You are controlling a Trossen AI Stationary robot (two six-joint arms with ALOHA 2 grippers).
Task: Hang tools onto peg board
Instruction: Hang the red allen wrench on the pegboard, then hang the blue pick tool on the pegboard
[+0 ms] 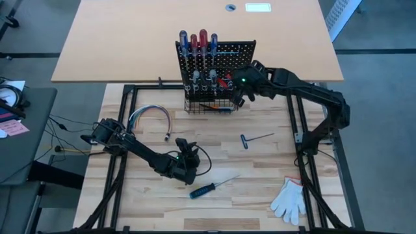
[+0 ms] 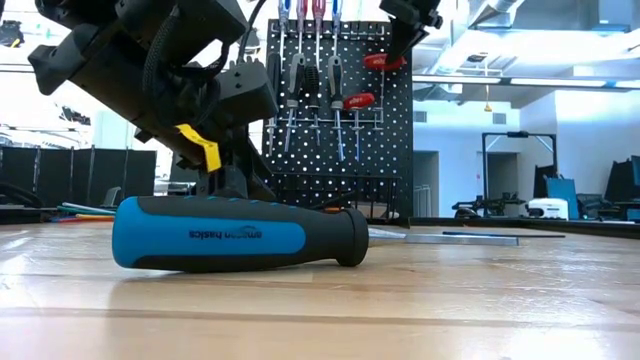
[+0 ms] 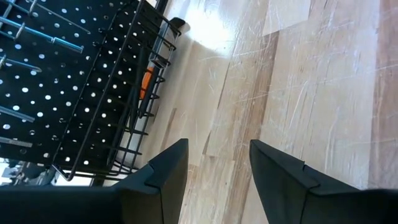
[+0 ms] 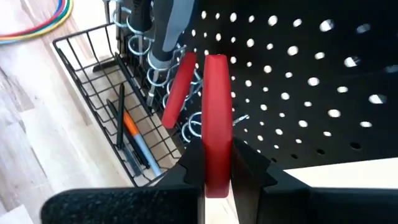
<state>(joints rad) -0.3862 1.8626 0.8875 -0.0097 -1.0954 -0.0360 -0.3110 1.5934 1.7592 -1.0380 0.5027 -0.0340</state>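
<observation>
The black peg board point(image 1: 227, 55) stands at the table's far middle, with several screwdrivers point(image 1: 198, 45) hanging in its ring holders and a wire basket point(image 1: 208, 104) at its base. My right gripper point(image 1: 235, 91) is at the board's right part, shut on red-handled pliers point(image 1: 225, 82), which also show in the low view point(image 2: 385, 62). My left gripper point(image 1: 187, 144) is open and empty over the table's near middle. A blue-and-black screwdriver point(image 1: 201, 190) lies flat on the table near it. A thin dark T-shaped key point(image 1: 250, 138) lies flat to the right. My right gripper pinches one red handle of the pliers point(image 4: 216, 134) between its two fingers, which lie along it. The other red handle point(image 4: 177, 90) splays off toward the ring holders point(image 4: 196, 124). The pliers are clear of the table, in front of the board; whether they touch a ring, I cannot tell.
A looped bundle of coloured wires point(image 1: 151, 116) lies left of the basket. A white glove point(image 1: 289, 200) lies at the near right. The basket holds an orange pen point(image 4: 134, 140) and dark thin tools. Bare wood shows between the key and the glove.
</observation>
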